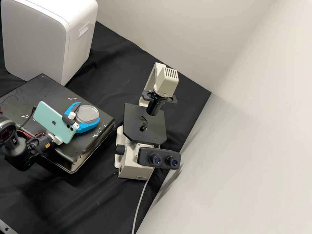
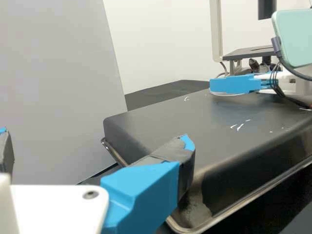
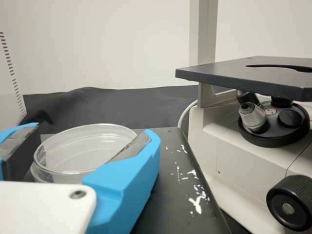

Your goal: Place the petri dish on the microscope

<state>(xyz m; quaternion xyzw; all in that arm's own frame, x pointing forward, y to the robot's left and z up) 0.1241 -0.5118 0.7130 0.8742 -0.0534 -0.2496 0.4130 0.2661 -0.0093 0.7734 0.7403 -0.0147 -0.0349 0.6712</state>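
Where black cloth covers the bench [image 1: 97, 201], a large white appliance [image 1: 42, 35] stands at the far left corner. Just in front of it lies a black tray [image 1: 32, 94], bottom up, its surface scratched and flecked white. Beside the tray, near the bench's right edge, stands the microscope [image 1: 130, 162], its beige body upright. Its flat black stage [image 1: 156, 128] carries nothing, and the eyepieces face the near side. A pale cable [image 1: 139, 201] runs from the microscope base toward the near edge.

The right arm [image 1: 39, 143] enters from the left, low and roughly level over the tray, with a teal device [image 1: 53, 122] mounted on its wrist. The right gripper [image 1: 87, 113] points toward the microscope. Its two blue fingers are closed against opposite sides of the petri dish [image 3: 78, 151], gripping it. The dish is clear, upright and sits on the tray near the corner closest to the microscope, apart from the stage and below its level.

The left gripper [image 2: 95, 139] sits low at another corner of the tray, next to the appliance's side. Its fingers [image 2: 146, 190] are spread wide with nothing between them.
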